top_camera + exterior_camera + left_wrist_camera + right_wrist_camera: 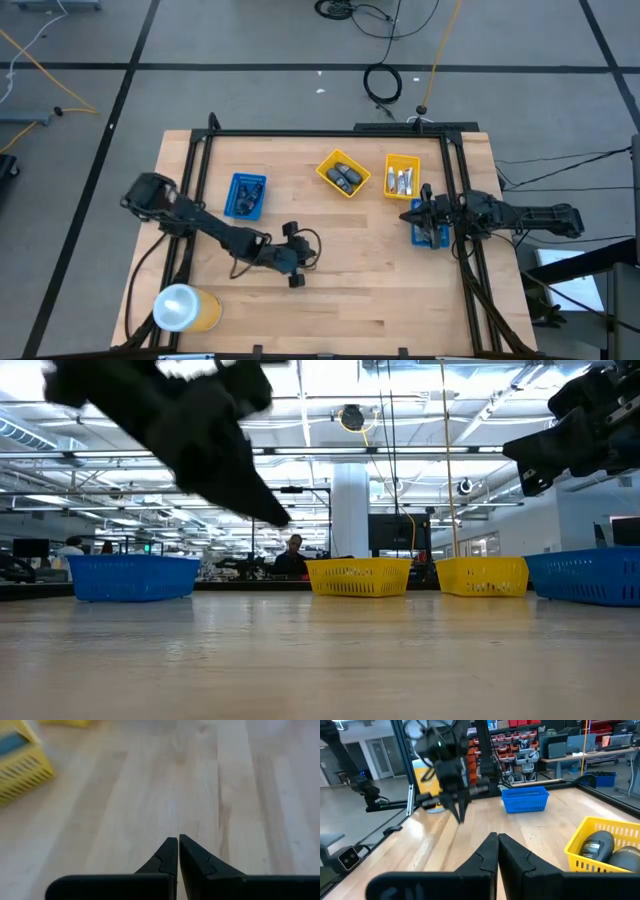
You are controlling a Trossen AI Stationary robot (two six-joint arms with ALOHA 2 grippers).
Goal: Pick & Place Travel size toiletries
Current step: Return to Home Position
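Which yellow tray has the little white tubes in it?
The yellow tray closest to the right gripper, sitting straight. It holds the silvery-white tubes. The other yellow tray, turned cornerwise, holds dark bottles instead.

Table (350, 290) carries two blue trays (233, 205) (420, 238), two yellow trays (325, 168) (389, 176), one orange cup (185, 307). Toiletries (345, 178) inside trays: count indeterminate.

From above, the right pincer (412, 213) hides much of the right blue tray (432, 240). The right wrist view's edge cuts off dark bottles (597, 845) in a yellow tray (587, 863).
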